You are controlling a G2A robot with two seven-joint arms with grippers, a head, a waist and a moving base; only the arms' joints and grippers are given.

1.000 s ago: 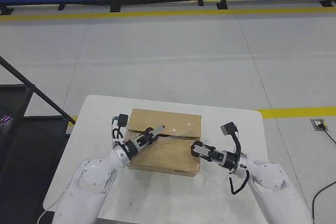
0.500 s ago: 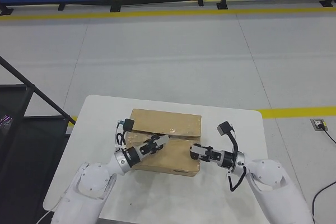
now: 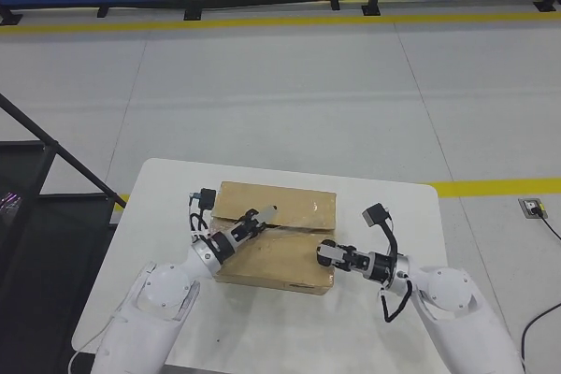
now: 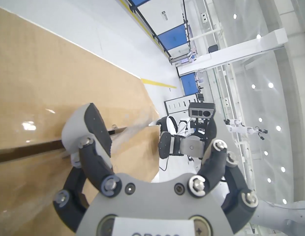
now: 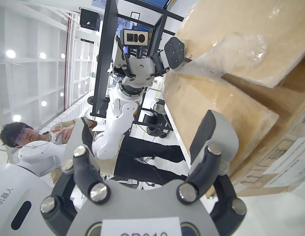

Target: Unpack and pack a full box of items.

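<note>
box (image 3: 279,236) of brown cardboard is met at its top seam (image 4: 27,149) by one finger of the left gripper (image 3: 258,221), whose jaws are spread wide. the right gripper (image 3: 325,252), likewise spread, is held at the box's right end, beside a slightly raised flap (image 5: 228,13). the box is seated mid-table (image 3: 168,201).

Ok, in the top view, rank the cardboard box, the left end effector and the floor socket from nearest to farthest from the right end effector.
From the right end effector:
1. cardboard box, directly beside it, at the box's end.
2. left end effector, farther along, over the box's top seam.
3. floor socket, far out on the opposite side, away from the box.
</note>
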